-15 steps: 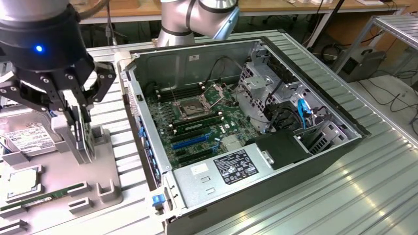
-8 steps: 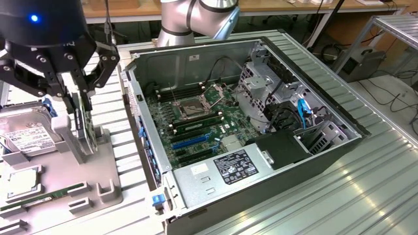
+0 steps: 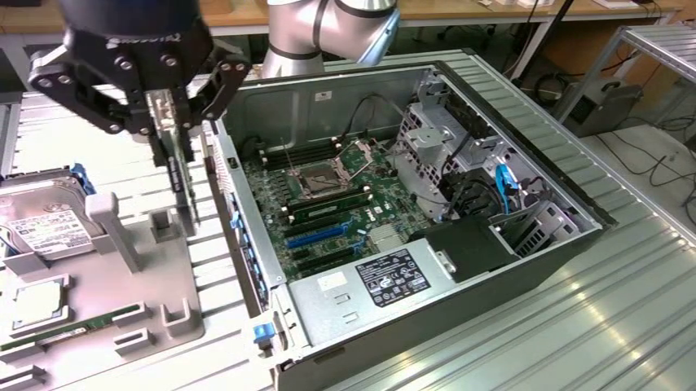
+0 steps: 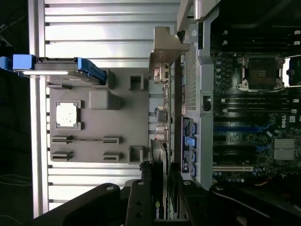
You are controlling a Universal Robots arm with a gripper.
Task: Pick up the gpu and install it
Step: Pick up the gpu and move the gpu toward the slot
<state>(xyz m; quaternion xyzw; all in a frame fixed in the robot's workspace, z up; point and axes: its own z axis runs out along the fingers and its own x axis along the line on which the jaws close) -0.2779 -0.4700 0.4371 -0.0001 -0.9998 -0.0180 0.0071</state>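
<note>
My gripper (image 3: 163,122) is shut on the gpu (image 3: 182,183), a thin black card seen edge-on that hangs upright below the fingers. It is over the edge of the grey fixture (image 3: 152,285), just outside the open computer case's (image 3: 435,204) rear wall. In the wrist view the gpu (image 4: 162,122) runs away from my gripper (image 4: 160,195) to its silver bracket (image 4: 167,44). It lies between the fixture's vacant holder posts (image 4: 136,153) and the case wall. The motherboard (image 3: 326,195) with its blue expansion slots (image 3: 315,236) lies inside the case.
On the fixture sit a silver hard drive (image 3: 44,220) with blue rails, a processor chip (image 3: 38,301) and a green memory stick (image 3: 65,330). The case holds drive cages (image 3: 457,155), cables and a power supply (image 3: 381,281). Ribbed metal tabletop (image 3: 588,309) surrounds everything.
</note>
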